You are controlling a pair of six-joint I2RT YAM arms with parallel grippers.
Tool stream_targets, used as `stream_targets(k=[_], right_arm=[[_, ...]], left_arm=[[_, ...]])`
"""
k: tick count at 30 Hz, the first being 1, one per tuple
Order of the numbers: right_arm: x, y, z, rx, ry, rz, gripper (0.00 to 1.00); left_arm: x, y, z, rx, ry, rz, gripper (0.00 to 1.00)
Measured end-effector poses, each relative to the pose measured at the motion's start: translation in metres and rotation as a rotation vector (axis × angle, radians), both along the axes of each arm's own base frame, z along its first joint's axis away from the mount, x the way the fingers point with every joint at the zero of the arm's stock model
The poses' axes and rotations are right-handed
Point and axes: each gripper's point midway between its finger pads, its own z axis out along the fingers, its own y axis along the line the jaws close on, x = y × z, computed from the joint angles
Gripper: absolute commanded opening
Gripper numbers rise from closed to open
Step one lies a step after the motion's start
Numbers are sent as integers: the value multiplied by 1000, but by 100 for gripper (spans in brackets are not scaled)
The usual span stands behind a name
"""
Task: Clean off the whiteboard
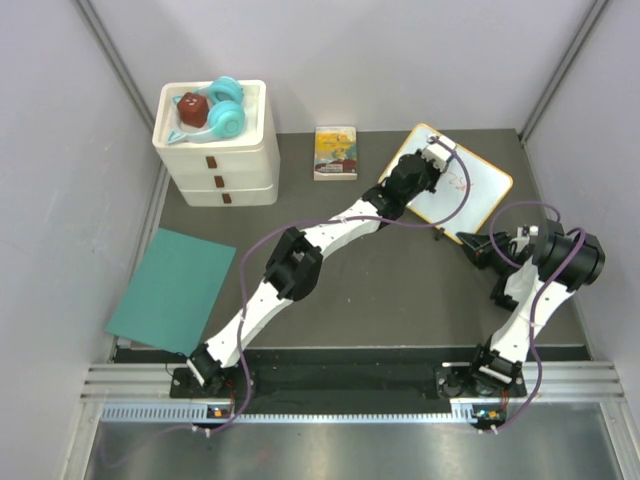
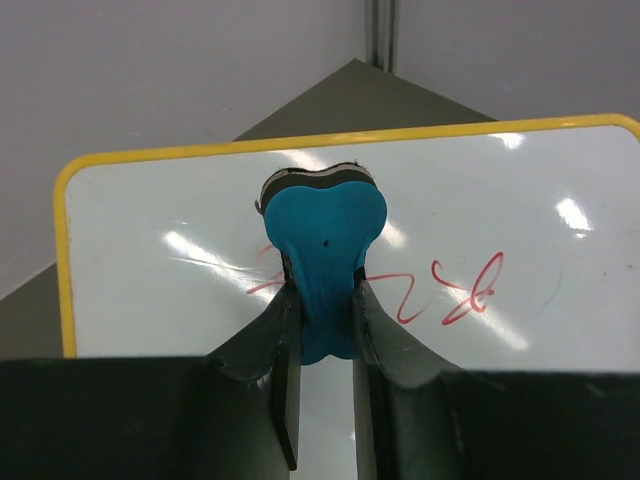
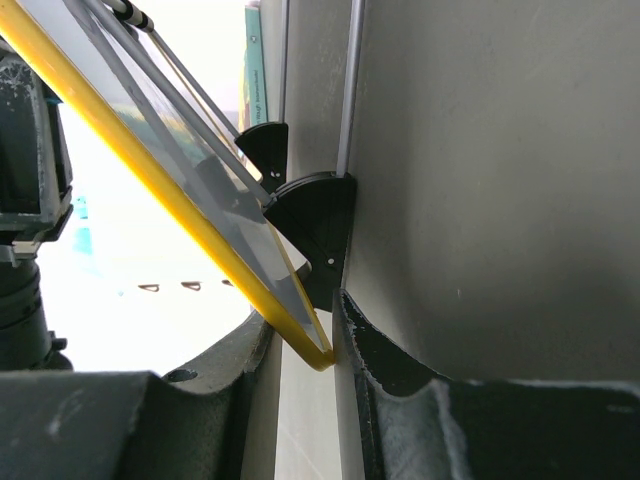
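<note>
From above, I see the whiteboard [image 1: 480,185] at the table's far right corner, set askew to the edges. My left hand [image 1: 440,155] reaches across over the board's far part, and my right hand [image 1: 472,243] sits at its near corner.

On the left wrist camera, the fingers are clamped on a blue eraser [image 2: 325,225], held up in front of the board and its red scribbles [image 2: 440,295].

On the right wrist camera, the fingers pinch the corner of the board's yellow frame [image 3: 180,200], with the board tilted and its black feet [image 3: 315,215] just behind.
</note>
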Motion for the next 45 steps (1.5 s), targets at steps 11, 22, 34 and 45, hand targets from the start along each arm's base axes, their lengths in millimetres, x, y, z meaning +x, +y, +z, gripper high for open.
stream_targets(k=[11, 22, 34, 45], right_arm=[[-1, 0, 0, -1, 1, -3, 0], [-1, 0, -1, -1, 1, -5, 0], [-1, 0, -1, -1, 2, -7, 0], [-1, 0, -1, -1, 2, -7, 0]], left_arm=[[-34, -45, -38, -101, 36, -228, 0], [-56, -69, -32, -128, -69, -215, 0], [46, 19, -13, -219, -123, 47, 0], [-9, -33, -13, -256, -93, -168, 0]])
